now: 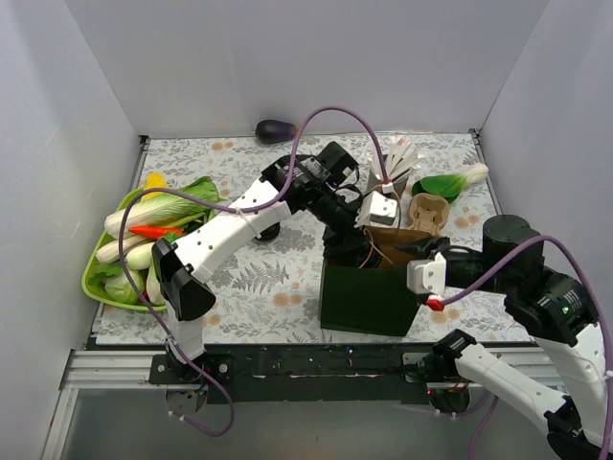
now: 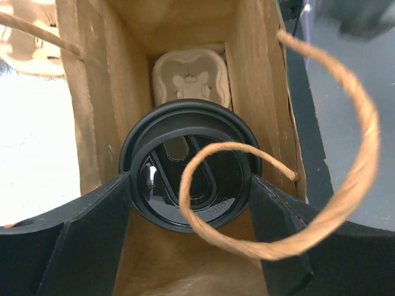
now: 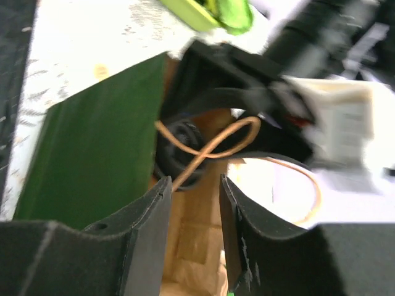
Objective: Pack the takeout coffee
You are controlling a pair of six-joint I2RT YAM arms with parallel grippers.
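The green paper bag (image 1: 369, 292), brown inside, stands open near the table's front edge. My left gripper (image 1: 352, 241) reaches down into its mouth. In the left wrist view it (image 2: 190, 185) is shut on the takeout coffee (image 2: 185, 166), its black lid facing up between the two fingers, inside the bag above a pulp cup carrier (image 2: 191, 80). A twine handle (image 2: 345, 185) loops across the lid. My right gripper (image 1: 423, 254) is at the bag's right rim; in the right wrist view it (image 3: 195, 182) has a narrow gap with nothing in it, above the bag's inside. The lid (image 3: 179, 148) shows there too.
A tan pulp cup (image 1: 429, 213) carrier stands behind the bag, with a white folded item (image 1: 397, 158) and a bok choy (image 1: 452, 182) further back. An eggplant (image 1: 275, 130) lies at the back wall. A green tray of vegetables (image 1: 96, 278) sits at the left edge.
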